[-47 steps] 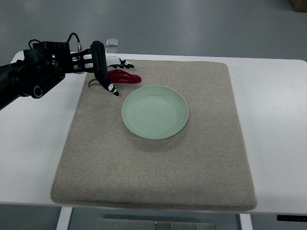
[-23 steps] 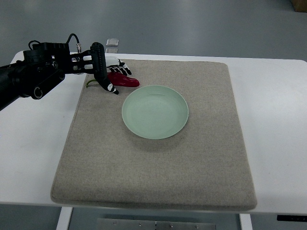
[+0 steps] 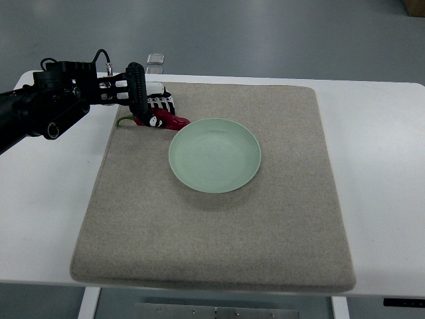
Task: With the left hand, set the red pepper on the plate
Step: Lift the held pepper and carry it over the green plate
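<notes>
A red pepper (image 3: 171, 120) with a green stem (image 3: 124, 119) lies on the beige mat, just left of the pale green plate (image 3: 214, 155). My left hand (image 3: 154, 109) reaches in from the left and its black fingers curl round the pepper's stem end, closing on it. The pepper's tip points toward the plate's far-left rim. The plate has nothing on it. My right arm does not show.
The beige mat (image 3: 219, 226) covers most of the white table (image 3: 385, 173). A small clear box (image 3: 155, 59) sits at the table's far edge behind the hand.
The fingers have closed from spread above the pepper to wrapped around it. The pepper has shifted slightly and turned, its tip now pointing down toward the plate.
</notes>
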{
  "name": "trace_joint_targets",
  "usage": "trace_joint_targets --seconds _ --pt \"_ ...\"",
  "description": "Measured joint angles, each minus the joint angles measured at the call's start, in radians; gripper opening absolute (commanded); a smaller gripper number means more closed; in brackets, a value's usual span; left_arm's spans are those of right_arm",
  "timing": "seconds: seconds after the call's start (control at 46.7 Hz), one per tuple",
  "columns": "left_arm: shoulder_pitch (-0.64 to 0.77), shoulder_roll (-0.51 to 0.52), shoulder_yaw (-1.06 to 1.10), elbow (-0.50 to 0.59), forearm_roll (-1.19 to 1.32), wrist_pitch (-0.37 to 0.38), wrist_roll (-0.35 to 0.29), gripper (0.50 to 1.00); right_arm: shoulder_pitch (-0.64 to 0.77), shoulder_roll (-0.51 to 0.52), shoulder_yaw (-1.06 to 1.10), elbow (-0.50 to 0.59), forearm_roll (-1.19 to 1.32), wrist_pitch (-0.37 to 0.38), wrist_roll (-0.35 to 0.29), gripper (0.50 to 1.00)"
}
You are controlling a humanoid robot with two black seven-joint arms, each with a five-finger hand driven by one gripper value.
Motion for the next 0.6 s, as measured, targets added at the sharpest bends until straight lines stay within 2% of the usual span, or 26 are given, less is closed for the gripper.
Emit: trace_joint_targets --seconds 0.385,0.599 --pt "-0.015 0.012 -0.016 0.007 -0.019 0.0 0.003 0.508 0.0 0.0 0.0 0.0 0.0 0.0 0.0 0.932" --pt "-0.049 0.01 -0.031 -0.036 -0.041 0.006 0.001 0.51 0.0 0.0 0.0 0.0 0.0 0.0 0.0 0.932"
